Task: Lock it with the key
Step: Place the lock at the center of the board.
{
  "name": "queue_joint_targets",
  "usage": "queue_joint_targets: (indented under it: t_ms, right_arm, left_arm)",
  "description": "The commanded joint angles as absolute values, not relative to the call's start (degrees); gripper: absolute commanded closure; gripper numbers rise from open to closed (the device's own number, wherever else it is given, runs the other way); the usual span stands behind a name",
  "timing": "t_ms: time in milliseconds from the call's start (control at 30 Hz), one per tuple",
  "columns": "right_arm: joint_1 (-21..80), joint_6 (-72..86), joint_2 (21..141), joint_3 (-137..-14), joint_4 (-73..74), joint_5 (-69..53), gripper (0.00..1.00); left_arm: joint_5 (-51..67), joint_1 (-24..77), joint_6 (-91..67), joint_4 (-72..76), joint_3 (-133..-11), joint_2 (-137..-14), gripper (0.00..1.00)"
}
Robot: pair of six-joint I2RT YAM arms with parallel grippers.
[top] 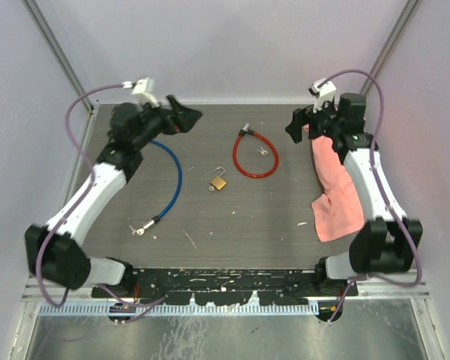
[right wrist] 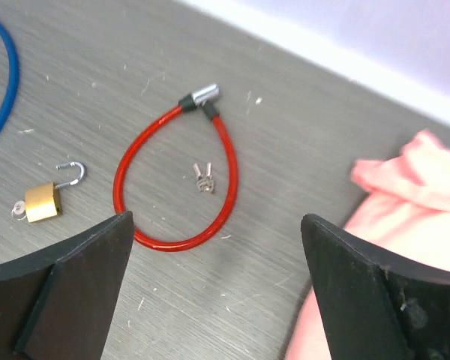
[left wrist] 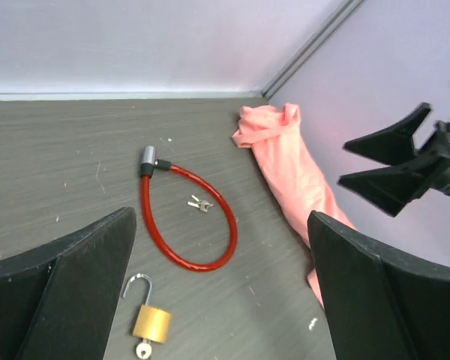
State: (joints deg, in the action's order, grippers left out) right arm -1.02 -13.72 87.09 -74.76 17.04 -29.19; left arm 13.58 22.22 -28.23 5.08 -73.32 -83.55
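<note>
Padlock (top: 219, 181) lies between left gripper (top: 189, 120) and right gripper (top: 294, 126), touching neither.

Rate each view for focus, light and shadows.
Top external: even, soft light, faint shadows, brass padlock small but sharp. Left wrist: red cable lock sharp, its own fingers dark and soft-edged at the frame's bottom. Right wrist: slightly soft overall, pink cloth blurred, keys just distinguishable.

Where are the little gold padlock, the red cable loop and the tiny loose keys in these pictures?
padlock (left wrist: 151, 324), left wrist view, on its brass body.
red cable lock (right wrist: 203, 94), right wrist view, on its silver end piece.
loose keys (right wrist: 204, 178), right wrist view, on the pair inside the red loop.
</note>
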Motion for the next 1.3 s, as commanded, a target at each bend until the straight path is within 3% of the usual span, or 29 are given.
queue_joint_targets:
  t_ms: [0, 233, 367, 700, 933, 1133, 1267]
  right_arm:
    - [-3.0, -11.8, 75.0, -73.0, 17.3, -23.7, 0.00]
    - [-3.5, -12.0, 67.4, -79.6, 26.2, -27.7, 0.00]
    - [-3.5, -10.9, 67.0, -84.7, 30.6, -30.9, 0.00]
    - [-3.5, -9.4, 66.0, -84.4, 34.2, -39.2, 0.00]
    - [-3.5, -14.4, 63.6, -72.7, 31.5, -67.8, 0.00]
    - [-2.9, -16.7, 64.0, -62.6, 26.7, -66.9, 0.00]
    - [-2.7, -16.4, 66.3, -57.5, 21.0, -65.7, 0.00]
  left_arm:
    - [28.9, 15.2, -39.7, 8.5, -63.2, -72.3, 0.02]
    - [16.5, 14.7, -23.5, -25.0, -71.2, -56.9, 0.02]
    - [14.3, 14.7, -19.7, -29.8, -72.1, -51.4, 0.02]
    - [18.1, 14.6, -18.8, -30.8, -67.6, -43.9, 0.02]
    - [14.5, 14.6, -23.1, -30.9, -51.9, -45.1, 0.06]
    - [20.1, 15.2, -35.1, -8.7, -38.8, -53.1, 0.21]
    - [6.0, 26.5, -27.7, -7.1, -43.7, -65.0, 0.20]
